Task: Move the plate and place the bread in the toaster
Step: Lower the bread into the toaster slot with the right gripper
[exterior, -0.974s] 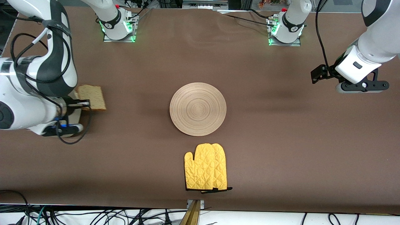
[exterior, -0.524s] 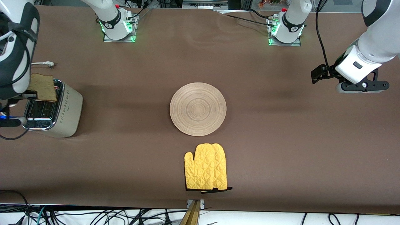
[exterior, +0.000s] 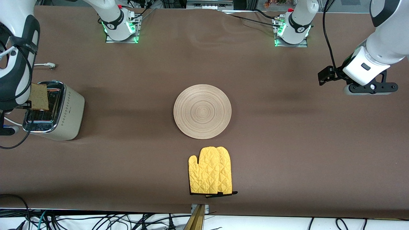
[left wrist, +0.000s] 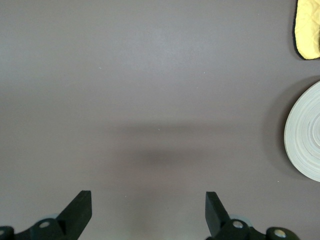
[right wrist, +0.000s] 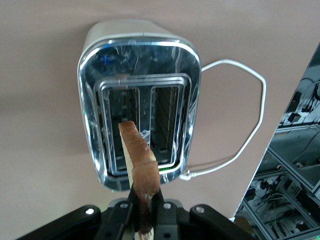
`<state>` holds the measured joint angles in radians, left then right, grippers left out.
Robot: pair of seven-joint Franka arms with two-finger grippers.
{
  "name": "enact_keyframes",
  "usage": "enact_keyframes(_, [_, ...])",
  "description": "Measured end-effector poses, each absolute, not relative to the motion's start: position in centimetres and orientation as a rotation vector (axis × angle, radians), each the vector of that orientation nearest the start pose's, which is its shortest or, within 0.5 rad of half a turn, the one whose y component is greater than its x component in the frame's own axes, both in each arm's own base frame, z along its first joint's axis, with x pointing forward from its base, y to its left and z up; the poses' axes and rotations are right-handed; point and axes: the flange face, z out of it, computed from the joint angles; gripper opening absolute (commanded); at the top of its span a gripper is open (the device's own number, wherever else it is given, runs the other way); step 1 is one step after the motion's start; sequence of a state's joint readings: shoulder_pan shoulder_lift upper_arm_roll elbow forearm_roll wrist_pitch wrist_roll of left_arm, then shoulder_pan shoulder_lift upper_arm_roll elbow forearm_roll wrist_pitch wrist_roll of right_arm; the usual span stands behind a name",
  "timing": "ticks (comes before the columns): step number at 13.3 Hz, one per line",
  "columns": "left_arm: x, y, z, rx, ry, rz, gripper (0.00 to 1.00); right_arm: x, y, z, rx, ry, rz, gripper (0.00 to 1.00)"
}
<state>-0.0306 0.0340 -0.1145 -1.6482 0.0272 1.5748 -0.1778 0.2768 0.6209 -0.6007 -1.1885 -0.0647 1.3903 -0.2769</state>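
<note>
1. The right gripper (right wrist: 145, 212) hangs above the toaster (exterior: 60, 111), at the right arm's end of the table, its fingers clamped on the bread (right wrist: 140, 160).
2. The bread is held on edge, upright, with its crust edge toward the wrist camera and its flat faces running along the slots. In the right wrist view it hangs above the chrome top, roughly over the strip between the two slots; whether it lines up with one slot I cannot tell.
3. The toaster stands upright with its slots facing up. Its long axis, and both slots, run nearer-to-farther from the front camera. The white cord (right wrist: 240, 120) loops off from it across the table.
4. The plate (exterior: 202, 111) lies flat near the middle of the table, well apart from the toaster.
5. The yellow oven mitt (exterior: 210, 171) lies just nearer the front camera than the plate, its fingers pointing toward the plate.
6. The left gripper (left wrist: 148, 212) waits in the air over bare table at the left arm's end, its fingers spread wide and holding nothing.
</note>
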Motion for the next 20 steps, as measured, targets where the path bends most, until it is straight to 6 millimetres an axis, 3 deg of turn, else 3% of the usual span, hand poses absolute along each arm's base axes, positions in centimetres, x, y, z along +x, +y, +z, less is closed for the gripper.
enact_keyframes(6, [55.4, -7.7, 56.9, -3.096, -0.048, 0.162, 1.00, 67.1, -11.9, 44.9, -3.400, 0.019, 0.647, 0.00])
enact_keyframes(14, [55.4, -7.7, 56.9, -3.096, -0.048, 0.164, 1.00, 67.5, -11.9, 39.1, -3.341, 0.028, 0.658, 0.00])
enact_keyframes(15, [55.4, -7.7, 56.9, -3.096, -0.048, 0.164, 1.00, 67.5, -11.9, 38.5, -3.331, 0.031, 0.658, 0.04])
enact_keyframes(17, [55.4, -7.7, 56.9, -3.096, -0.048, 0.164, 1.00, 67.5, -11.9, 37.6, -3.319, 0.037, 0.663, 1.00])
enact_keyframes(20, [55.4, -7.7, 56.9, -3.096, -0.048, 0.164, 1.00, 67.4, -12.2, 37.3, -3.307, 0.051, 0.660, 1.00])
